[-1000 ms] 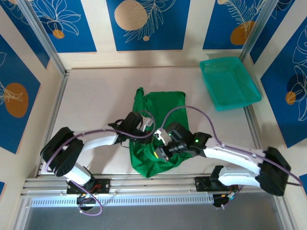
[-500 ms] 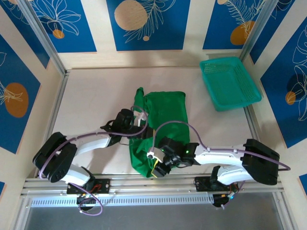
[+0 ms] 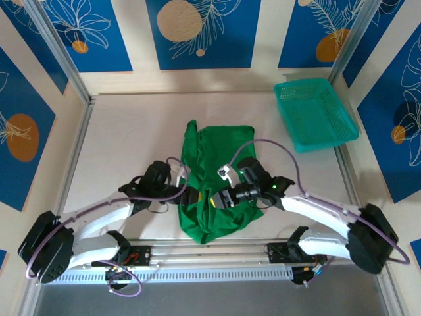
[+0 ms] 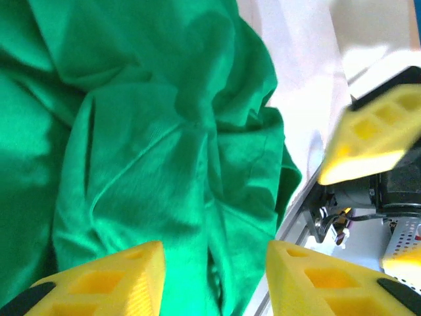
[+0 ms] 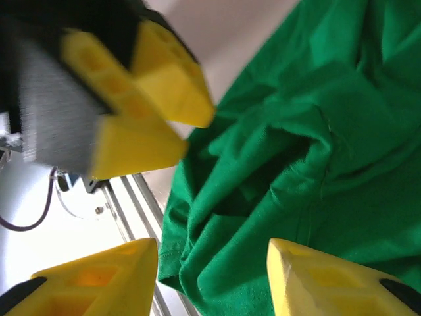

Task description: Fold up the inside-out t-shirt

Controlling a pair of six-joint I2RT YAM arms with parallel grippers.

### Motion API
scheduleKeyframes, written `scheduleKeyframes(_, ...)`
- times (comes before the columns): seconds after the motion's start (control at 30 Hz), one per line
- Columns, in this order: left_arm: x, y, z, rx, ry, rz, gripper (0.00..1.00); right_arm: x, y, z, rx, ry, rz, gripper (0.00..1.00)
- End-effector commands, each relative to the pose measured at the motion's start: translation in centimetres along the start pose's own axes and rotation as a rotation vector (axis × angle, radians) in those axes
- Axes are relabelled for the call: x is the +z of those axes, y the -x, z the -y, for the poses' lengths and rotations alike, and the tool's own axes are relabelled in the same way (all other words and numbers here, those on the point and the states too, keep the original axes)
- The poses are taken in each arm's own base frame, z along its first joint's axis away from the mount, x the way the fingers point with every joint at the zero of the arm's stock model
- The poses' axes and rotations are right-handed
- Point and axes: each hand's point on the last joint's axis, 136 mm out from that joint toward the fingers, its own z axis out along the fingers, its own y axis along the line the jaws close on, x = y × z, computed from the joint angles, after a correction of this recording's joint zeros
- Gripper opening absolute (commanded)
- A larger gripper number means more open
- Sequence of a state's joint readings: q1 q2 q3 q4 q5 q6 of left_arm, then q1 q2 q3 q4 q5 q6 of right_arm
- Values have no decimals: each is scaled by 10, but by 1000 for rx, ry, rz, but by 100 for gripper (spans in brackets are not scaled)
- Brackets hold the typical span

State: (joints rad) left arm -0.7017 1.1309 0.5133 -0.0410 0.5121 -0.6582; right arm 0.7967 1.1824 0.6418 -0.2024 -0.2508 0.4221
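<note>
The inside-out t-shirt (image 3: 220, 155) is a bright green, wrinkled heap in the middle of the table, its near end bunched close to the front rail. My left gripper (image 3: 191, 196) hovers at the shirt's near left edge and my right gripper (image 3: 222, 197) just beside it over the near folds. In the left wrist view my left gripper (image 4: 214, 263) is open above the green cloth (image 4: 151, 151), nothing between its yellow fingers (image 4: 105, 283). Seen from the right wrist, the right gripper (image 5: 212, 257) is likewise open over the shirt's hem (image 5: 197, 263), facing the left gripper's fingers (image 5: 131, 99).
A teal mesh basket (image 3: 316, 113) stands at the back right of the table. The aluminium front rail (image 3: 210, 253) runs just below the shirt's near end. Metal posts and blue patterned walls close in the table's sides and back.
Both grippers have gone from shut to open and let go of the cloth. The left arm has stretched out higher and leftward; the right gripper dipped toward the front rail and came back up.
</note>
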Motion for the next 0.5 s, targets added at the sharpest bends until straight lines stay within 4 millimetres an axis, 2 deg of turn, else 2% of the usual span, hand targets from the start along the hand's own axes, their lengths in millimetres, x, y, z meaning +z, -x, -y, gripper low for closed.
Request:
scheduleKeyframes(0.0, 5, -22, -10, -38, 26, -46, 46, 18, -9, -2, 59, -10, -68, 47)
scheduleKeyframes(0.07, 12, -28, -14, -41, 47, -60, 46, 26, -6, 4, 81, -28, -56, 46)
scheduleKeyframes(0.1, 17, -28, -16, -36, 57, -60, 45, 30, -3, 6, 85, -33, -44, 42)
scheduleKeyframes(0.2, 30, -26, -18, -19, 62, -56, 41, 39, 1, 23, 119, -77, -24, 13)
scheduleKeyframes(0.27, 35, -24, -21, -24, 69, -64, 35, 39, 2, 25, 145, -61, -22, 10)
scheduleKeyframes(0.3, 37, -25, -19, -20, 60, -71, 30, 36, 3, 24, 149, -56, -19, 8)
scheduleKeyframes(0.37, 37, -26, -14, -1, 32, -77, 2, 27, 5, 29, 149, -99, -7, 4)
scheduleKeyframes(0.43, 32, -28, -14, 25, 37, -80, 0, 8, -11, 72, 221, -366, -40, 0)
scheduleKeyframes(0.47, 29, -31, -18, 40, 61, -84, 0, 1, -20, 88, 234, -444, -72, 0)
